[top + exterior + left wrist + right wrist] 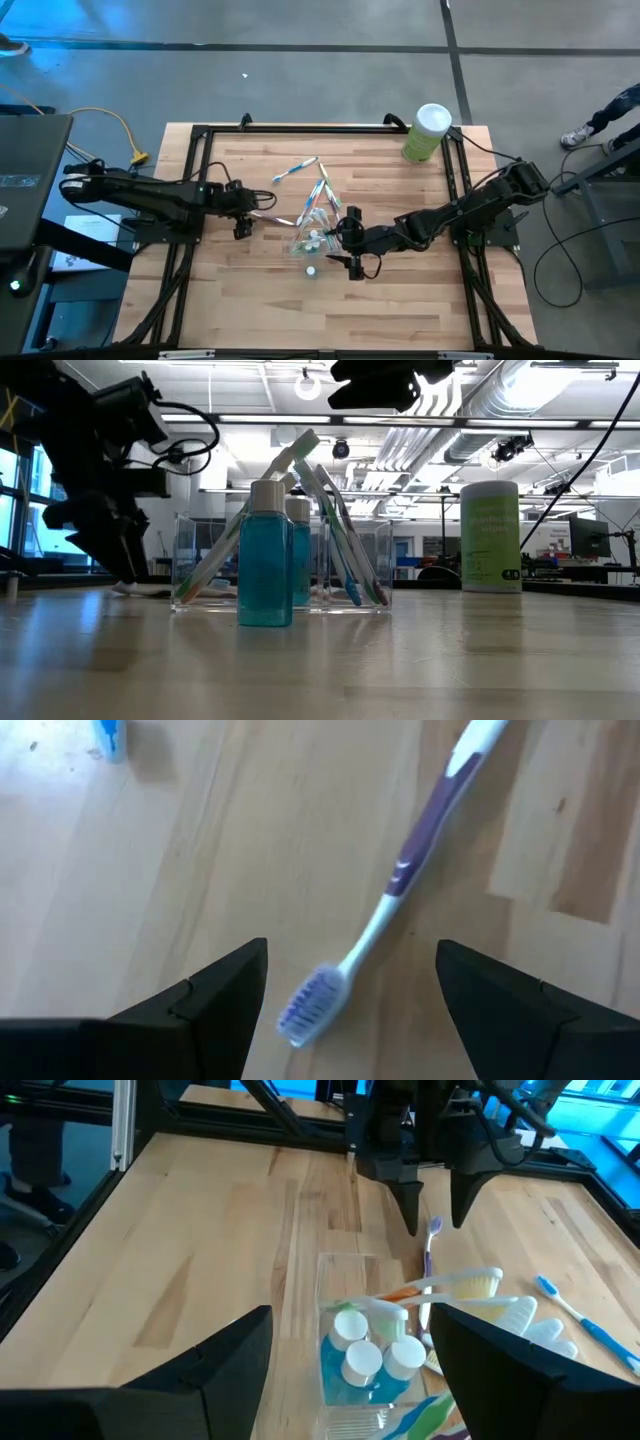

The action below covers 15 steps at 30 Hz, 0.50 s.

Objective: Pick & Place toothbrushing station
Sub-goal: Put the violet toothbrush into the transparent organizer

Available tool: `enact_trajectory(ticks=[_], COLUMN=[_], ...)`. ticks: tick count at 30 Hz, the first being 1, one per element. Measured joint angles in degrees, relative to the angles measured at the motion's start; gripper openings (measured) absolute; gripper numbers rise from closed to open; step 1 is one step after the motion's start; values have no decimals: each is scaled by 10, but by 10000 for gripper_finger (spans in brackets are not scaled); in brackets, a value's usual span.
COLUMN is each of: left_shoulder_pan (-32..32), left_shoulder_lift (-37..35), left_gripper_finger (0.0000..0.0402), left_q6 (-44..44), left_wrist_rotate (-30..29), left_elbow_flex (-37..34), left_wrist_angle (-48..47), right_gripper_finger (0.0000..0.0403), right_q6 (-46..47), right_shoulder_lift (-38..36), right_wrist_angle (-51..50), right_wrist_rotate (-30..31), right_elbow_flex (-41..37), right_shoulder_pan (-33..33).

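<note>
Left gripper (pixel 345 1010), fingers wide and empty, straddles the purple toothbrush (pixel 400 885) on the tabletop (pixel 200 870) — light, stiff, slippery; we would pinch mid-handle. Right gripper (pixel 350 1370) — fingers wide, empty.

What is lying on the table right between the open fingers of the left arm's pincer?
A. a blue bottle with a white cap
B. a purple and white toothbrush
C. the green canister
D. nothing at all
B: the left wrist view shows the purple and white toothbrush flat on the wood between the open left pincer.
</note>
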Motion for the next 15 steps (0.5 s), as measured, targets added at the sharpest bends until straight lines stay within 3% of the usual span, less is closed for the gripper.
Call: enact_trajectory(ticks=[15], left_shoulder_pan=[13], left_shoulder_lift=[14], left_gripper_finger=[279], left_q6=[-28], left_wrist_rotate=[35], left_elbow_flex=[-48], left_wrist_angle=[58], right_gripper_finger=[263], right_q6=[2], right_shoulder_lift=[0], right_wrist_angle=[1], right_wrist_rotate=[0], right_elbow_flex=[0], right_shoulder_pan=[-2])
